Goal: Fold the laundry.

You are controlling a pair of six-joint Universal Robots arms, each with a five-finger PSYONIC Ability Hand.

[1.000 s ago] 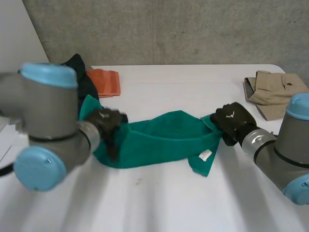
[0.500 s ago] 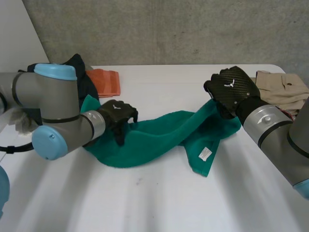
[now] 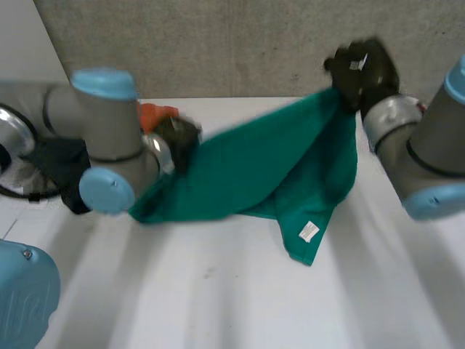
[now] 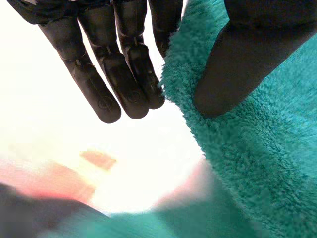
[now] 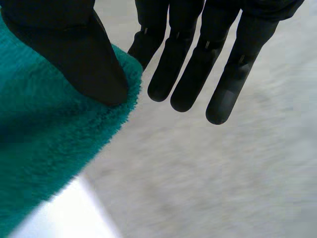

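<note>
The near half of the white table is lying bare, giving open room in front of the cloth. Just beyond it, the lowest corner of the green towel is hanging down to the table, with a white label showing near its tip; whether that tip is touching the surface is unclear. The towel is stretching as a slanted sheet between the two hands, with its lower edge sagging close to the table on the left.

The left hand is gripping the towel's left end low over the table, pinching the edge between its thumb and a finger. Its other fingers are pointing straight, beside the edge. A dark garment is lying behind the left arm, and an orange cloth is sitting just behind that hand.

Farthest back, the right hand is holding the opposite corner high in front of the concrete wall, clamping it under the thumb.
</note>
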